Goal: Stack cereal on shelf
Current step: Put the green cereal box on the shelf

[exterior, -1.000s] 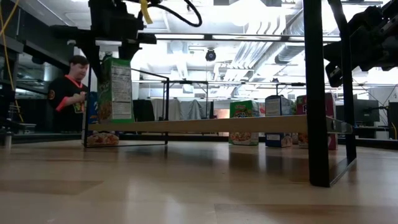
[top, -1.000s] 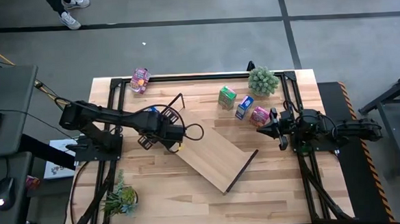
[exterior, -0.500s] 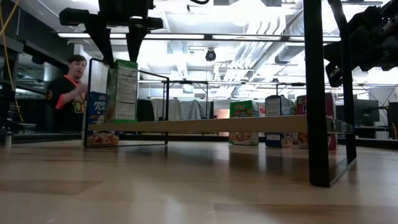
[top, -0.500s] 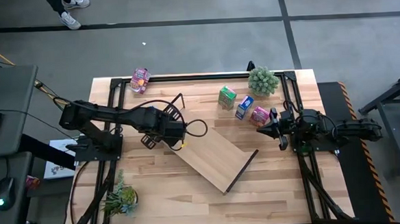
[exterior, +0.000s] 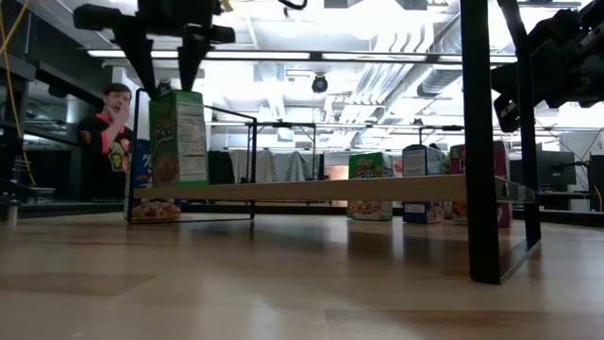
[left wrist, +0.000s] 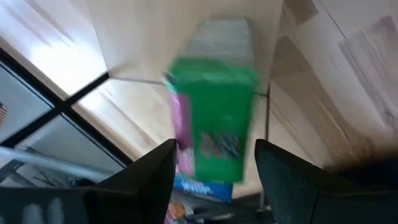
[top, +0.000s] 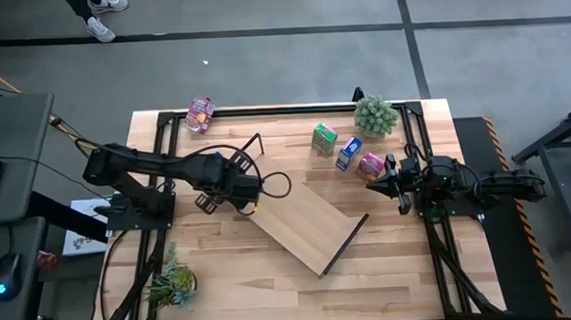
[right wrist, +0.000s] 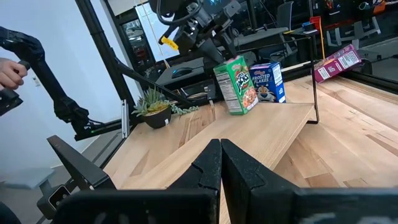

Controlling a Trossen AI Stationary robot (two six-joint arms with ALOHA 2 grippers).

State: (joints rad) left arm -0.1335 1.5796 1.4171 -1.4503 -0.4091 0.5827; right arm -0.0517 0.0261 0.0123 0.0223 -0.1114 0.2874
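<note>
Standing a green cereal box [exterior: 176, 137] on the shelf [exterior: 311, 190] at frame left; left pincer [exterior: 166, 71] spread above it, empty; right pincer [right wrist: 221, 163] shut, empty. Next: fetching another box.

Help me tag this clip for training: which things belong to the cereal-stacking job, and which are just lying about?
Job: shelf; green box standing on it; blue box beside that; pink box at the table's edge; three more boxes; left gripper, open; right gripper, shut.
Lying about: two potted plants; person in the background.
</note>
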